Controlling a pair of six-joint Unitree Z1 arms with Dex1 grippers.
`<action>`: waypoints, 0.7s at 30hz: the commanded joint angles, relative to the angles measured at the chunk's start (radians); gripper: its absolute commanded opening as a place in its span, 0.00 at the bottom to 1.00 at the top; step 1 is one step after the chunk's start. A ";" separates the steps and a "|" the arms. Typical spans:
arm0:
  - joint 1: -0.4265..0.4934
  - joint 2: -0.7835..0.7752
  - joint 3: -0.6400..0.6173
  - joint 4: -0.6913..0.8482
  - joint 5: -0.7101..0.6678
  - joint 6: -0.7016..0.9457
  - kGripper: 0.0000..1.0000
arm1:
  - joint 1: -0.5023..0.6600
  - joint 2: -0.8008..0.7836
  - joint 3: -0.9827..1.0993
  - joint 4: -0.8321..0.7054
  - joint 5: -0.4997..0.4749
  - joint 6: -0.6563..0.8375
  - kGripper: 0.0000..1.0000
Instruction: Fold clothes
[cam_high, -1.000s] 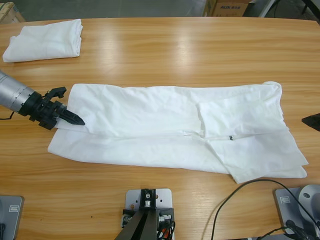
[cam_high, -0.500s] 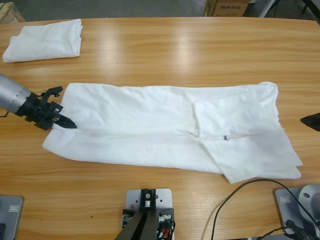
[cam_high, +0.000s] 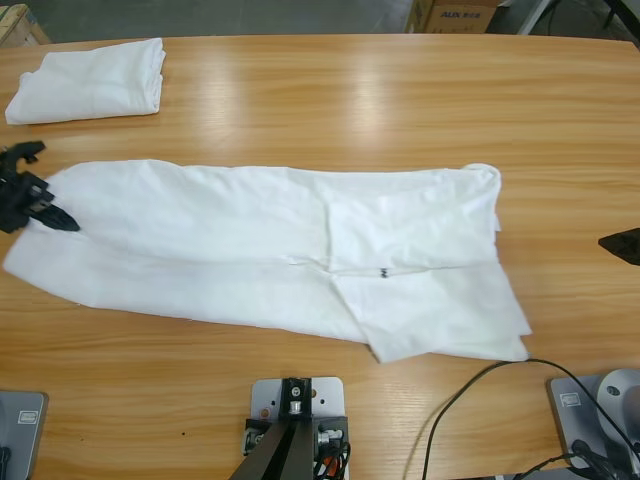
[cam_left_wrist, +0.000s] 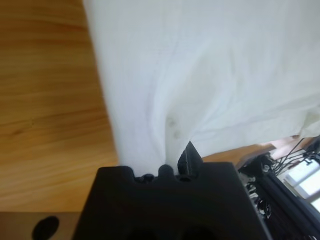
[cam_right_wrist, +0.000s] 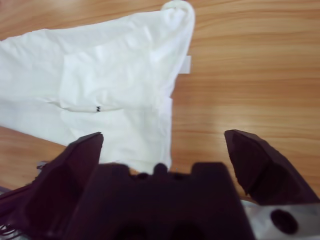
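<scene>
A long white T-shirt (cam_high: 270, 245) lies folded lengthwise across the table, a tiny dark mark (cam_high: 381, 271) near its middle right. My left gripper (cam_high: 55, 217) at the far left edge is shut on the shirt's left end; in the left wrist view the white cloth (cam_left_wrist: 200, 75) runs straight out from between the jaws. My right gripper (cam_high: 622, 245) shows only as a black tip at the right edge, well clear of the shirt. Its jaws stand wide open in the right wrist view, with the shirt (cam_right_wrist: 100, 95) ahead on the table.
A second white T-shirt (cam_high: 90, 80), folded into a neat square, rests at the back left corner. A black cable (cam_high: 480, 385) curls over the front right of the table. Cardboard boxes (cam_high: 455, 15) stand behind the table's far edge.
My left gripper has pulled back to the left edge, dragging the whole shirt leftward with it. The right gripper has stayed put.
</scene>
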 joint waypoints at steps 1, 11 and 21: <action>0.053 0.014 -0.098 0.152 0.061 0.060 0.00 | 0.009 -0.017 0.032 -0.017 -0.019 0.011 1.00; -0.245 -0.043 -0.259 0.249 0.011 -0.030 0.00 | 0.008 0.019 0.032 -0.025 -0.016 0.011 1.00; -0.573 0.182 -0.834 0.485 -0.013 -0.126 0.00 | 0.008 0.048 0.029 -0.036 -0.016 0.008 1.00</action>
